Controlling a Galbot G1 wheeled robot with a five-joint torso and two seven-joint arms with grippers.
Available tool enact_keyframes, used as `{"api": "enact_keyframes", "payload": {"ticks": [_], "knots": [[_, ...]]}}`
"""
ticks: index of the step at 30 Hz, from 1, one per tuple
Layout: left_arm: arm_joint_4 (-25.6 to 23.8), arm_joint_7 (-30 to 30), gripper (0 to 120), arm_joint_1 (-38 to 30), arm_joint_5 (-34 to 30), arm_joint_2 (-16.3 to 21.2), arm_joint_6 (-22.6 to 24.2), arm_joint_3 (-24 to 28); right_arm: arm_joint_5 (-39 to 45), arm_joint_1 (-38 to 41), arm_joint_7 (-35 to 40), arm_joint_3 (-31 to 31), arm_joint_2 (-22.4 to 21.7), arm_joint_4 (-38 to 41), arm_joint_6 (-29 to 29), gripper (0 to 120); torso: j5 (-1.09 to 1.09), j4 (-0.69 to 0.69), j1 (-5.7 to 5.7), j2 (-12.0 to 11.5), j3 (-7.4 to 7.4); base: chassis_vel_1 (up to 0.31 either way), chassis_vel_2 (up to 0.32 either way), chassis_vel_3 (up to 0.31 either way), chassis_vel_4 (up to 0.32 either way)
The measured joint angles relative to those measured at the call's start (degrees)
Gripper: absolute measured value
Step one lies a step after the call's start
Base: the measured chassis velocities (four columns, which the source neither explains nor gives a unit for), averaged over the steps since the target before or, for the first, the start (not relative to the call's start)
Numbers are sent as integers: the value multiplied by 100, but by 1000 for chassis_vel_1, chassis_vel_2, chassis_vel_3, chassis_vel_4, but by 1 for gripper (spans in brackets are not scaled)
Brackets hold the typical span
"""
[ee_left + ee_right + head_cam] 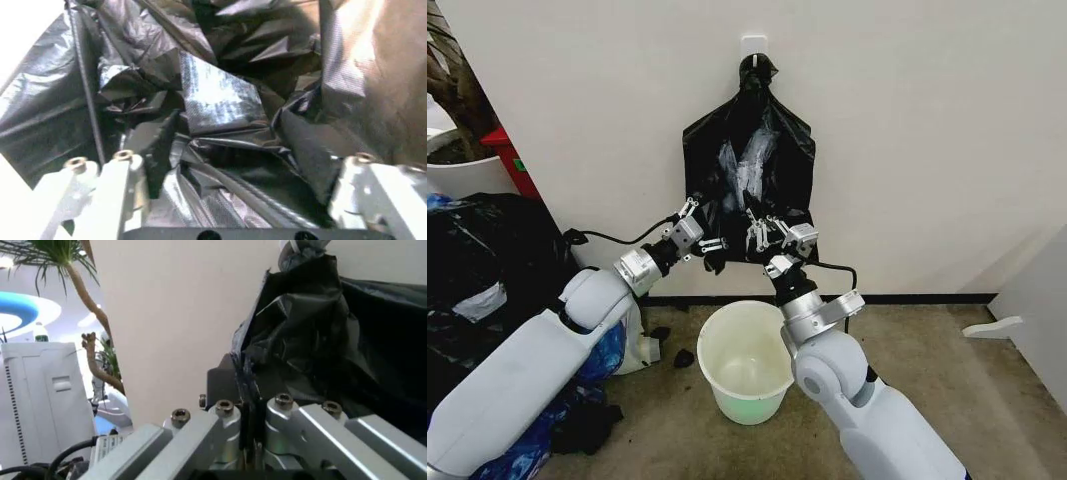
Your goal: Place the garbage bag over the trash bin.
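The garbage bag [749,180] hangs flat against the wall from a white hook [754,45], its lower edge just above the trash bin [745,360], which stands open on the floor between the 2 arms, close to the wall. The main risk, as I judge it, is a tear or a bad peel: the plastic is thin and crinkled, the hanging film looks layered, and a pull away from the wall with 1 side pinched could rip it or drag more than 1 sheet off the hook. A second risk is that the left side slips free, because that gripper has not closed on anything, so the bag would swing from a single corner and miss the rim. The left gripper [691,232] reaches up from the left shoulder, forearm angled toward the wall, wrist at the bag's lower left edge; the left wrist view shows its fingers [107,175] spread wide with crumpled black film lying between them, not clamped. The right gripper [767,232] rises almost straight up over the bin, elbow low, wrist turned to the bag's lower right part; in the right wrist view its fingers [283,412] stand pressed nearly together with a thin fold of black plastic caught between them. Bulging black sacks [482,260] sit at the left, well apart from the bin
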Motion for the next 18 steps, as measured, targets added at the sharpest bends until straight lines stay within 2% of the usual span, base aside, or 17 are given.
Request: {"api": "enact_keyframes", "payload": {"ticks": [5,6,12,13,16,18], "knots": [[-15,-6,35,-53,-130,72,28,-13,-11,7,0,6,-9,2,0,0,0,0,-1,0,0,0,0,0,0],[-15,-6,35,-53,-130,72,28,-13,-11,7,0,6,-9,2,0,0,0,0,-1,0,0,0,0,0,0],[-13,-1,11,17,-253,73,48,-146,-45,-26,-1,20,-12,2,0,0,0,0,-1,0,0,0,0,0,0],[-13,-1,11,17,-253,73,48,-146,-45,-26,-1,20,-12,2,0,0,0,0,-1,0,0,0,0,0,0],[-35,-77,0,207,-463,25,48,-308,-63,-67,-1,43,-33,6,2,0,0,0,-1,0,0,0,0,0,0],[-135,-137,0,417,-734,-39,33,-519,-64,-118,9,71,-72,31,12,0,0,1,-1,0,0,0,0,0,0]]}}
